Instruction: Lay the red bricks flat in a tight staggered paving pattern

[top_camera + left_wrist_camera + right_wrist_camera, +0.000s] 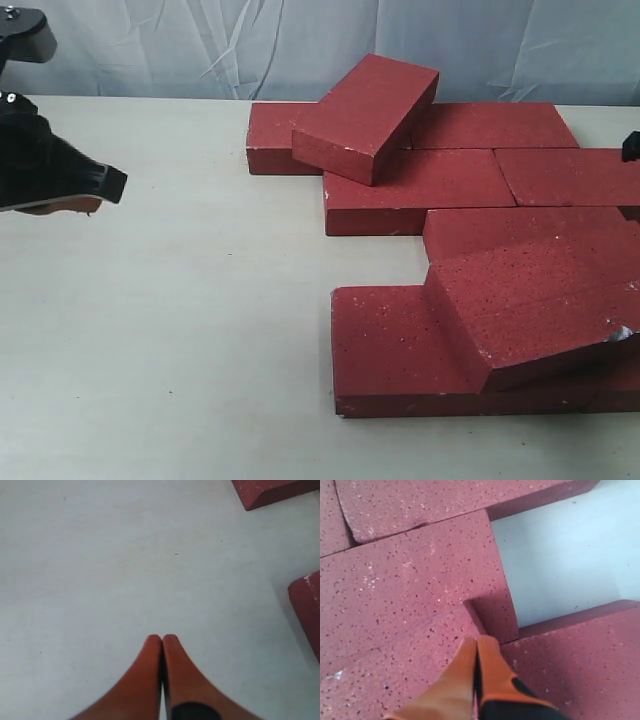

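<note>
Exterior view first: find the red bricks (420,190) crowded on the right half of the bench (180,330), most of them flat and edge to edge, two out of order. Note the far tilted brick (365,115) propped across the far-left flat ones, and the near tilted brick (540,310) leaning askew over the near flat brick (385,345). Find the left fingers (147,675) clenched tip to tip on nothing, above bare bench well left of the pile. Find the right fingers (462,680) likewise pressed together and empty, low over brick faces just beside a raised corner (470,605); cannot tell whether touching. Probably the step in hand: levelling a raised brick, most likely the near one. To do it well, push rather than pinch: set the clenched right tips low against the raised brick's side, not on its top, and slide it slowly left toward the bare patch of bench between the rows until flat. Expect grainy faces to drag and carry neighbours along, so bring the left fingers across to brace the near flat brick. Finish by nudging every edge shut, with each end joint landing at the middle of the brick in the next row. Treat the far tilted brick the same way afterwards.
</note>
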`<state>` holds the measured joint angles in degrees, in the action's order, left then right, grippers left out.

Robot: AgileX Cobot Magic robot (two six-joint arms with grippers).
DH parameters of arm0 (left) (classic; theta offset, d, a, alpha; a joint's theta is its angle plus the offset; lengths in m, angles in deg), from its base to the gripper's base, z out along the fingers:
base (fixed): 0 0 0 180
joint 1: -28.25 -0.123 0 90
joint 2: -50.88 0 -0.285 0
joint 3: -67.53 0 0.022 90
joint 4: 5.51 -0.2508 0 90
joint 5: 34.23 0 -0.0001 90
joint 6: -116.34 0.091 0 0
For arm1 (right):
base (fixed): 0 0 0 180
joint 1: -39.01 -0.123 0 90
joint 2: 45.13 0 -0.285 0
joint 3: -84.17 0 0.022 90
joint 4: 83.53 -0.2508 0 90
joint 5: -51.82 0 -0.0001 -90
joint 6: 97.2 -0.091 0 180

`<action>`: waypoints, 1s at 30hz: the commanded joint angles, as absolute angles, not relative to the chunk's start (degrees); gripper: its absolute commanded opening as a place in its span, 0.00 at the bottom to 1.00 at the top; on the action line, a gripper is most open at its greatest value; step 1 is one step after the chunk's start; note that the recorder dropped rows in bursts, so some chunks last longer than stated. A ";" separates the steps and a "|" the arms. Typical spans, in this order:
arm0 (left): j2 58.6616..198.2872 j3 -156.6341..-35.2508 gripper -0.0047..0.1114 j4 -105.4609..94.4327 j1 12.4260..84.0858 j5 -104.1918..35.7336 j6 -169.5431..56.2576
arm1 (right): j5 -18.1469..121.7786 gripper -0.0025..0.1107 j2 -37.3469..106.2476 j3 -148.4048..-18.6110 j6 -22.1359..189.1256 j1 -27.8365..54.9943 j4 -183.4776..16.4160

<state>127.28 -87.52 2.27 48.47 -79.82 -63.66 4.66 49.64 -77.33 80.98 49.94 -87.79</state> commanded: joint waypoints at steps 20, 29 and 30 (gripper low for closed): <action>137.36 -87.30 0.04 14.65 48.43 -75.16 -54.31 | 5.32 0.02 53.21 -71.45 72.93 55.61 -79.08; 137.49 -87.30 0.04 14.65 48.43 -75.71 -54.08 | 1.41 0.02 52.66 -68.67 81.31 55.51 -92.09; 137.49 -87.30 0.04 14.65 48.43 -76.10 -54.08 | 1.00 0.02 52.37 -68.67 83.43 55.51 -94.89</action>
<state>137.47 -87.42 14.12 48.47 -75.65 -54.26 3.19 53.18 -69.07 77.55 55.40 -87.04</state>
